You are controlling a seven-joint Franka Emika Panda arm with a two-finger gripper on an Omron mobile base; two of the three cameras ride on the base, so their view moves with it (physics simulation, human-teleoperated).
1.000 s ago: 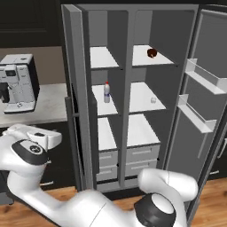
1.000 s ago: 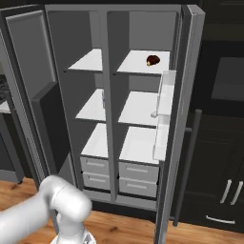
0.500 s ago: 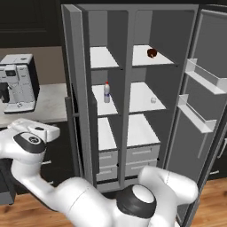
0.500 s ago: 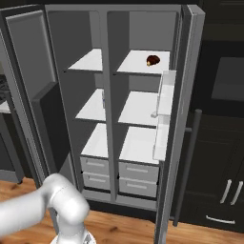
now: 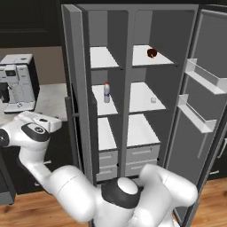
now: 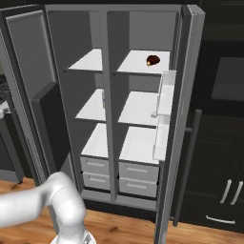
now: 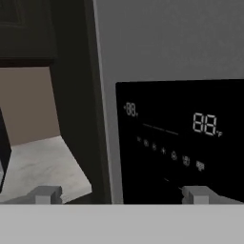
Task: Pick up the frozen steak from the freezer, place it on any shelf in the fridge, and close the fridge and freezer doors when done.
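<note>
The gripper (image 7: 121, 194) stands wide open with nothing between its fingertips (image 7: 45, 194), which sit far apart at the bottom of the hand view. Right in front of it is the outer face of the freezer door (image 7: 167, 47), with the black dispenser panel (image 7: 183, 138) and its pale digits close up. To one side of that door, a pale counter (image 7: 43, 167) and a tan wall show past its edge.

From the left base view, the white arm (image 5: 80, 190) curls low and out to the left, its hand beside the edge-on freezer door. A coffee machine (image 5: 17, 84) sits on the counter further left.

Both doors are swung open. In the freezer (image 5: 104, 93), a white bottle (image 5: 106, 92) stands on the middle shelf. Further back and higher up, the frozen steak (image 5: 152, 53) rests on the top shelf (image 5: 148, 57) of the fridge (image 6: 143, 105), well apart from the gripper. The fridge door (image 5: 199, 115) hangs open, pale bins jutting out.
</note>
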